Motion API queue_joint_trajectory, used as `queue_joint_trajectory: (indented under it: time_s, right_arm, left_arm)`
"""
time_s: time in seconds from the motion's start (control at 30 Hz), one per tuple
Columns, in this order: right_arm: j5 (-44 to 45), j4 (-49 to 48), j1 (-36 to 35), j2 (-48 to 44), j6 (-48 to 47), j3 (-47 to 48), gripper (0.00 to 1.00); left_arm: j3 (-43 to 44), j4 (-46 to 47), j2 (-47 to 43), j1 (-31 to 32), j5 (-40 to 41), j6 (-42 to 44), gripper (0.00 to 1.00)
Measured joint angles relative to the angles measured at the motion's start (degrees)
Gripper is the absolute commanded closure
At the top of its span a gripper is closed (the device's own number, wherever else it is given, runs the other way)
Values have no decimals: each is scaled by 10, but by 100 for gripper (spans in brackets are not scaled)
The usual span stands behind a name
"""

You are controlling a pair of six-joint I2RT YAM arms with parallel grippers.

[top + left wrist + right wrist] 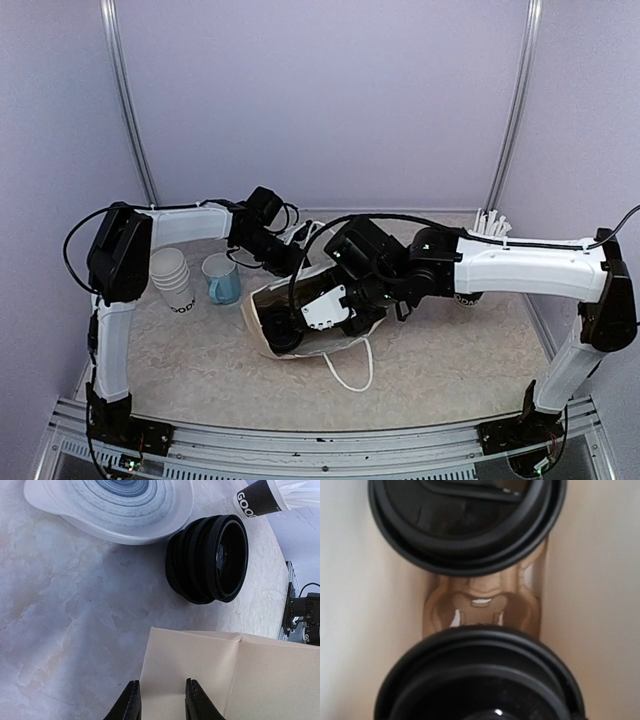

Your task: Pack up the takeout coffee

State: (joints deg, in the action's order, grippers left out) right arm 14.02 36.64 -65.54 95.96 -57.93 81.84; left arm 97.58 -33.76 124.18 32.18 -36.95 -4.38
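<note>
A cream paper bag [262, 312] stands open at mid table. My right gripper [335, 310] reaches into it. In the right wrist view the takeout coffee's black lid [480, 680] fills the bottom of the picture right at the jaws and hides the fingers, so the gripper looks shut on the cup. A second black-lidded cup [467, 520] sits farther in, over a brown cardboard carrier [482, 600]; its lid [283, 335] shows in the bag's mouth. My left gripper [162, 700] is at the bag's back edge [215, 675], and its fingers stand apart on either side of the paper flap.
A nested stack of white cups [172, 275] and a light-blue mug [222, 278] stand left of the bag. Right of the bag lie a stack of black lids [207, 560], a grey-ringed bowl [115, 505] and a black-banded cup [260, 497]. The bag's white cord handle [350, 375] lies toward the front.
</note>
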Motion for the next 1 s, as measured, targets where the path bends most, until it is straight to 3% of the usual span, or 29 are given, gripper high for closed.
queue_joint_trajectory:
  time_s: [0.37,1.0]
  right_arm:
    - [4,-5,-6,-19,16,-37,66]
    - [-30,12,15,-13,36,-33,64]
  left_arm:
    - [-24,12,-5,40,-1,0,68]
    - [-28,15,-5,38,-13,0,68]
